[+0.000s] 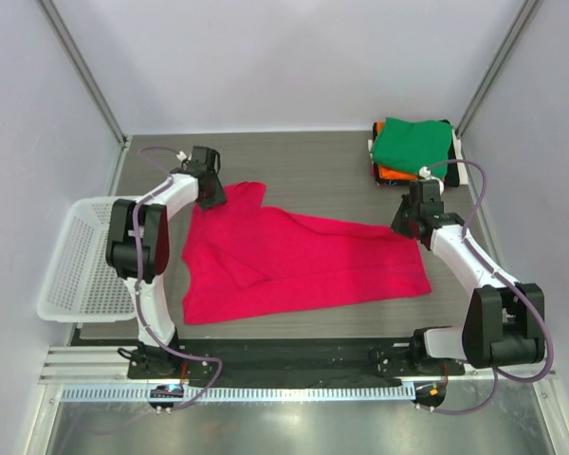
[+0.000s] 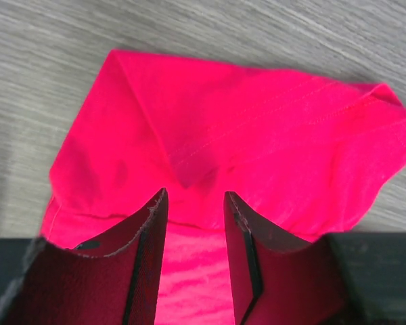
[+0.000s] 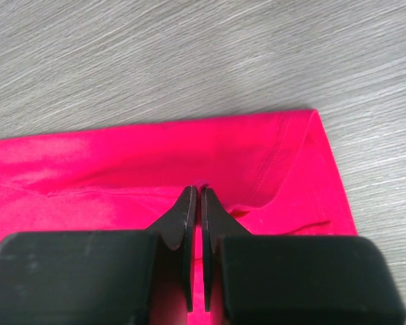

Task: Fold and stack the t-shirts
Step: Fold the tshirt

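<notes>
- Top view: the pink-red t-shirt lies spread across the table. The left gripper is at its far-left sleeve, the right gripper at its far-right corner. The folded t-shirts are stacked far right.
- Left wrist: jaws moderately apart over the sleeve.
- Right wrist: jaws pinched together on the cloth.

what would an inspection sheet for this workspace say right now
surface: grey wood-grain table, flat
job's things: pink-red t-shirt spread out, wrinkled; folded stack, green on top, in the far right corner
clutter: white mesh basket at the left edge
grippers: left hand open over the shirt; right hand shut on the shirt's edge
cables: purple cables loop along both arms
surroundings: plain white walls, metal posts
</notes>
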Available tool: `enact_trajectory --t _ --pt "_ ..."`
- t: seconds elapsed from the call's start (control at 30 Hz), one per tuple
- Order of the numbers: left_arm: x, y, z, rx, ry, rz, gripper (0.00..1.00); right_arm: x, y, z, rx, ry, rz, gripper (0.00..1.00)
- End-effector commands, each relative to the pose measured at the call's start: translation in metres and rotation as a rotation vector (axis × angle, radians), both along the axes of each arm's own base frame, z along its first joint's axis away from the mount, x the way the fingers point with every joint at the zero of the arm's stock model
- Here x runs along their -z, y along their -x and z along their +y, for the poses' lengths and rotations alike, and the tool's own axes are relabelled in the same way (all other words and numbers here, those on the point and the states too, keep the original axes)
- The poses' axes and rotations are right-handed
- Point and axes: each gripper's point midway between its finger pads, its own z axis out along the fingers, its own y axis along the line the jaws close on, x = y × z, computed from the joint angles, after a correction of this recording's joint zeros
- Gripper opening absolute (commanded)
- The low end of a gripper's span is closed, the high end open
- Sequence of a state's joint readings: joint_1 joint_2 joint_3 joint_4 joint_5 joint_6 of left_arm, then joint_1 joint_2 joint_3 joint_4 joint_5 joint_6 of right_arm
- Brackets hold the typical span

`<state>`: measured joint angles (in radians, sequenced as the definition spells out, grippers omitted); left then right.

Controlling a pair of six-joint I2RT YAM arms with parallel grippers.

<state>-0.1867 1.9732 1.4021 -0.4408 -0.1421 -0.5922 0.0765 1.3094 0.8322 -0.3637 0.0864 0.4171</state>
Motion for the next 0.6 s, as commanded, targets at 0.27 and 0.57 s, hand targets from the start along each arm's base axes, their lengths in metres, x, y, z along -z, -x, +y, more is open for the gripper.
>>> enact_trajectory --t 0.27,0.57 --pt "-0.001 -0.032 0.005 -0.035 -0.023 -0.082 0.36 -0.025 -0.018 0.004 -0.026 -0.002 -0.079 0.01" --pt "-0.009 -0.044 0.010 -0.050 -0.045 -0.121 0.08 -0.022 -0.017 0.003 -0.025 0.005 -0.068 0.01"
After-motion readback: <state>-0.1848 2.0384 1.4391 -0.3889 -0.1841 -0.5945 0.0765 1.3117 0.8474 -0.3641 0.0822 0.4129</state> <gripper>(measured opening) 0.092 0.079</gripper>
